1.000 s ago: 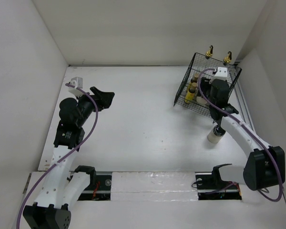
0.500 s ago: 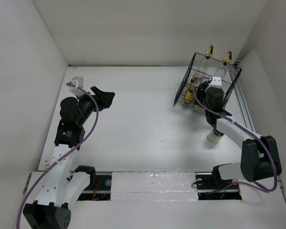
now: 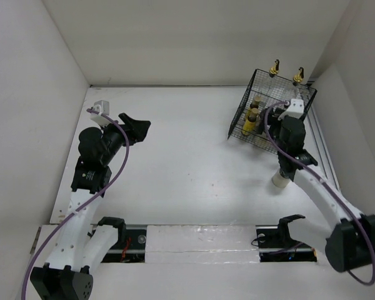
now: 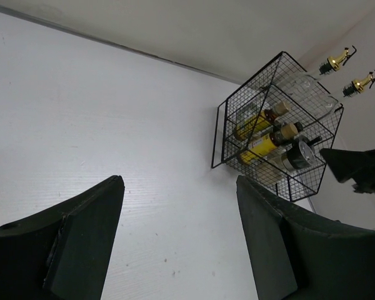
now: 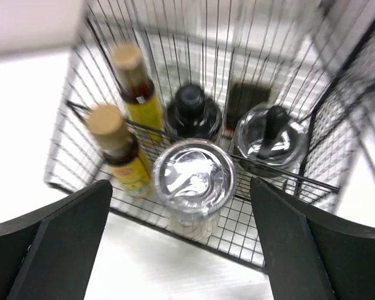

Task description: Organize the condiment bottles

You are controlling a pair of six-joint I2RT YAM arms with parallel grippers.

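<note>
A white worktop (image 3: 194,156) sits between white walls. A black wire basket (image 3: 240,120) stands at its far right corner. The left tool (image 4: 178,184) hangs partly open with nothing in it, far off on the left. The right tool (image 5: 181,186) is spread open, just above the basket. Most bottles (image 5: 140,94) stand inside the basket. One pale jar (image 3: 281,179) stands outside on the worktop, near it.
</note>
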